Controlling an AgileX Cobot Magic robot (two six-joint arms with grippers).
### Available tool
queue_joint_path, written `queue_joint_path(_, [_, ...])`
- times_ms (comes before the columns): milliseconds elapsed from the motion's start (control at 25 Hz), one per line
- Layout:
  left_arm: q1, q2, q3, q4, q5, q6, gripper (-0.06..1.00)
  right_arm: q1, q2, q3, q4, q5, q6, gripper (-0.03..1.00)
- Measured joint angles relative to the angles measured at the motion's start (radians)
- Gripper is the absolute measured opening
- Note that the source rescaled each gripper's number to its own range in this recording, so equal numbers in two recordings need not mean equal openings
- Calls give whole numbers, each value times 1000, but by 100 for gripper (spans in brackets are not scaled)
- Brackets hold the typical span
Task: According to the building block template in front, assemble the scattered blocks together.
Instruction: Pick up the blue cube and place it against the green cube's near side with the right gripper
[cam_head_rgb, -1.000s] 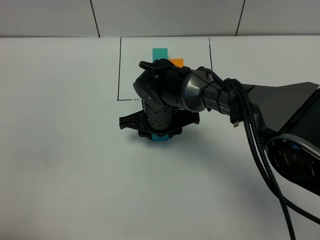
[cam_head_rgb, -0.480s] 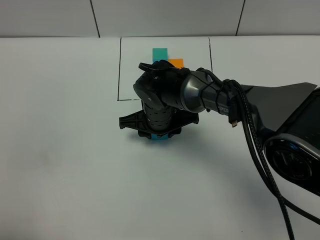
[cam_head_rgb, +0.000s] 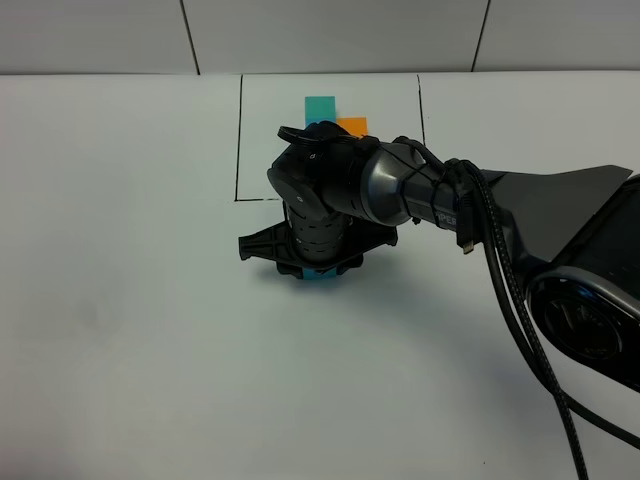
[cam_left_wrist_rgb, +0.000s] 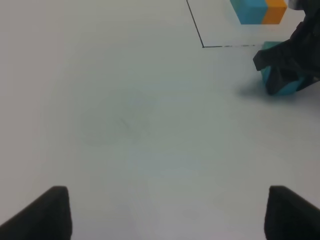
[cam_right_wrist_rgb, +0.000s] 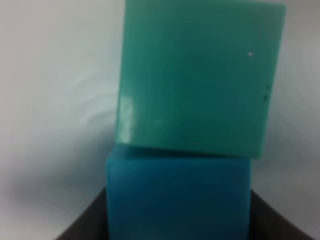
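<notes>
Nothing real has moved over the last second: the right arm sits on the same spot, a hair's shift at most. Right gripper (cam_head_rgb: 317, 266) points straight down mid-bench, jaws together on the small matte blue cube (cam_right_wrist_rgb: 177, 195), with dark fingers showing at both its sides in the right wrist view. Small matte teal-green cube (cam_right_wrist_rgb: 197, 75) touches the blue cube face to face, a bit skewed, not flush. My read: blue is being pressed against teal-green to make the first joint of the L, and it is gripped so it doesn't slide.

The pair lies just on the near side of the near line of the building block template (cam_head_rgb: 322, 106), a thin black rectangle with joined cubes, teal-green and orange showing, by the bench's far edge. Loose orange cube: not visible, maybe under the arm, can't tell. Left gripper (cam_left_wrist_rgb: 175, 212) hangs off toward the left side, fingers wide apart, nothing between them, out of the way.

Bench (cam_head_rgb: 120, 300) is plain matte white. Behind it is a pale panelled wall (cam_head_rgb: 330, 35) with dark seams.
</notes>
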Motion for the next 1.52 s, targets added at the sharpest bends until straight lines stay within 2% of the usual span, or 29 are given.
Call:
queue_joint_path(1200, [0,0,0,0,0,0,64,0,0,0,-6,1,4,4])
queue_joint_path(1280, [0,0,0,0,0,0,64,0,5,0,-12,1,5,15])
queue_joint_path(1520, [0,0,0,0,0,0,64,-6,2,0,-19,3,5,65])
